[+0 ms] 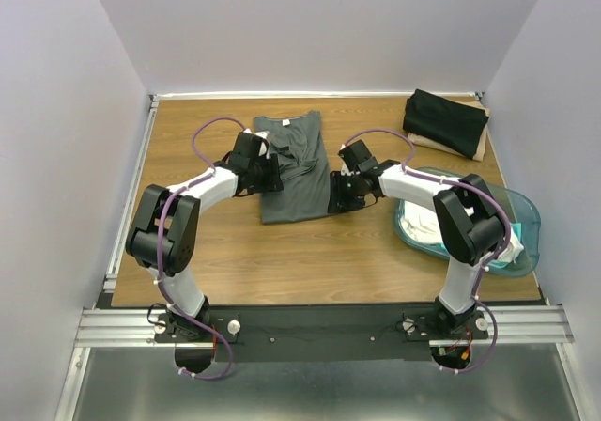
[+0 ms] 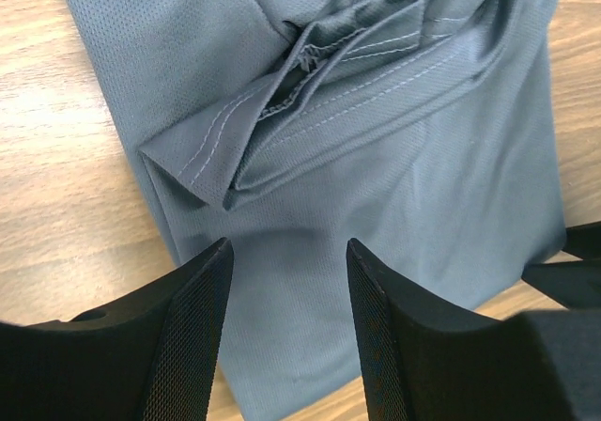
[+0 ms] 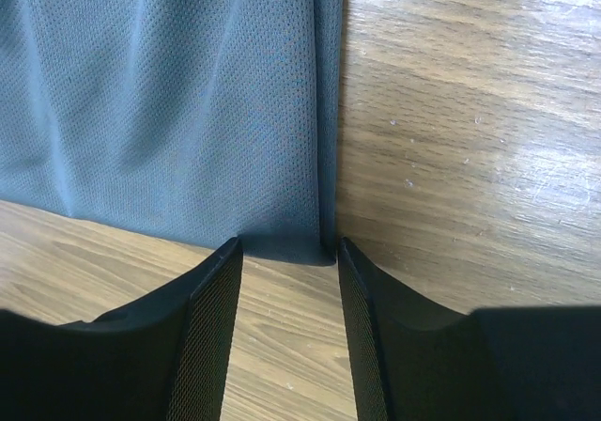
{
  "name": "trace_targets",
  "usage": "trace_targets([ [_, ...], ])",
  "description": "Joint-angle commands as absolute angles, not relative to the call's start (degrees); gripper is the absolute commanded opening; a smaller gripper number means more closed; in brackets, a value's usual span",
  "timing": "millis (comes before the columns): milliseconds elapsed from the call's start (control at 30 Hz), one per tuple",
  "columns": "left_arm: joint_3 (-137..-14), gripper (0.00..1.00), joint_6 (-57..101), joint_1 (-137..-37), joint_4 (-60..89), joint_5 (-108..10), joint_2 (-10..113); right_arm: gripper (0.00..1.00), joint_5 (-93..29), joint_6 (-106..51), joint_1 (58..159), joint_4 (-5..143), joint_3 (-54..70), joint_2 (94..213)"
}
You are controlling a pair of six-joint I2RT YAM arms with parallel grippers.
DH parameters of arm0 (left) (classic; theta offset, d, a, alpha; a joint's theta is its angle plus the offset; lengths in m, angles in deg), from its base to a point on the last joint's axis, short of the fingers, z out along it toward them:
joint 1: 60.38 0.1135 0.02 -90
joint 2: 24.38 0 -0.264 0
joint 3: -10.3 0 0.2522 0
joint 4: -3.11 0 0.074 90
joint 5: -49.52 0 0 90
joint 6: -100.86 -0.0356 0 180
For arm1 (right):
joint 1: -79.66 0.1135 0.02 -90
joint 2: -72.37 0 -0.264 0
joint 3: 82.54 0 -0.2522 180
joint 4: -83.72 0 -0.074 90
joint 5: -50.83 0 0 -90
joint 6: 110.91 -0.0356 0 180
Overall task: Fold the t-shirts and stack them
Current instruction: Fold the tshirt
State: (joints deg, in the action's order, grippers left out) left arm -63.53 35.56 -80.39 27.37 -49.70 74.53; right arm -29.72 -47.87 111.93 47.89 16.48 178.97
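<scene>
The dark grey t-shirt (image 1: 299, 172) lies on the table folded into a long strip, with a bunched sleeve near its collar end. My left gripper (image 1: 270, 177) is open at the shirt's left edge; in the left wrist view (image 2: 286, 252) its jaws hover over the grey fabric (image 2: 404, 186) just below the folded sleeve. My right gripper (image 1: 335, 197) is open at the shirt's near right corner; in the right wrist view (image 3: 286, 247) its jaws straddle that corner (image 3: 169, 111) without gripping it. A folded black t-shirt (image 1: 444, 120) lies at the back right. White shirts (image 1: 420, 226) lie in the tub.
A translucent teal tub (image 1: 522, 216) stands at the right, by the right arm's elbow. A tan piece (image 1: 477, 141) lies under the black shirt. White walls close in the wooden table (image 1: 282, 261) on three sides.
</scene>
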Motion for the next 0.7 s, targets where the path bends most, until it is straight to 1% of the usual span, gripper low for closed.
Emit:
trace_targets([
  [0,-63.57,0.6,35.99,-79.8,24.52,-51.65,76.6,0.52,-30.29,-47.54,112.17,48.42,16.98,180.39],
  [167,-63.84,0.6,36.69,-79.01,22.67,-51.73,78.54,0.5,-30.03,-47.97,112.17,48.6,17.43,180.3],
  [367,-64.54,0.6,39.15,-77.35,18.28,-54.54,80.21,0.44,-29.85,-48.33,112.17,48.6,17.95,180.82],
  [667,-65.16,0.61,42.49,-75.76,13.53,-58.59,81.53,0.41,-30.2,-48.41,112.26,48.6,19.1,181.18],
])
